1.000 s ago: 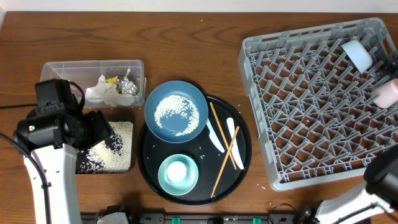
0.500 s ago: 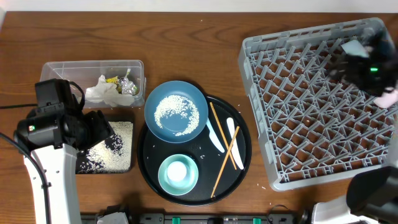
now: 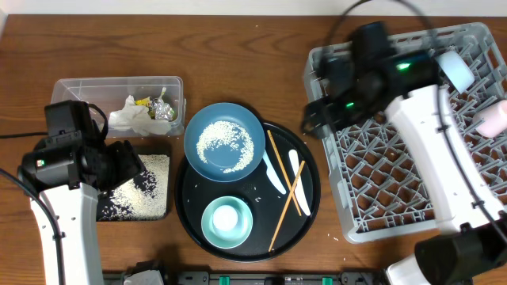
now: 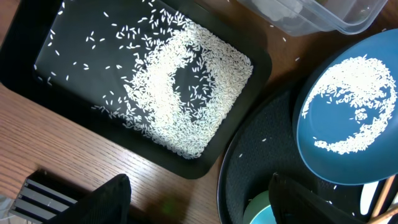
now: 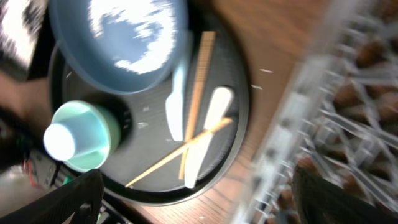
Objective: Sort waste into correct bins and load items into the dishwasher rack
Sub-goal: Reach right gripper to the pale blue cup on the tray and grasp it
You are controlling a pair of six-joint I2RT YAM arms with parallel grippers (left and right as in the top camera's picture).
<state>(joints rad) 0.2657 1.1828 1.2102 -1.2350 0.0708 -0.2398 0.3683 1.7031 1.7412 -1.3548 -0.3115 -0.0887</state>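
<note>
The left gripper (image 4: 205, 208) hangs spread and empty over the shallow black tray (image 4: 68, 78), which holds white rice (image 4: 186, 93). The right gripper (image 5: 199, 210), also spread and empty, hovers between the round tray (image 5: 239, 93) and the dishwasher rack (image 3: 396, 198). More rice lies on the blue plate (image 3: 224, 111). The overhead view shows the clear tub (image 3: 79, 91) with tissue (image 3: 131, 117) and foil wrapper (image 3: 162, 109), and the white cup (image 3: 455, 70) and pink cup (image 3: 493, 119) in the rack.

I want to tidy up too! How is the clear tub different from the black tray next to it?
The tub is see-through with taller walls; the tray is black and shallow. The tub holds tissue and a foil wrapper; the tray holds rice. Both are rectangles, side by side.
</note>
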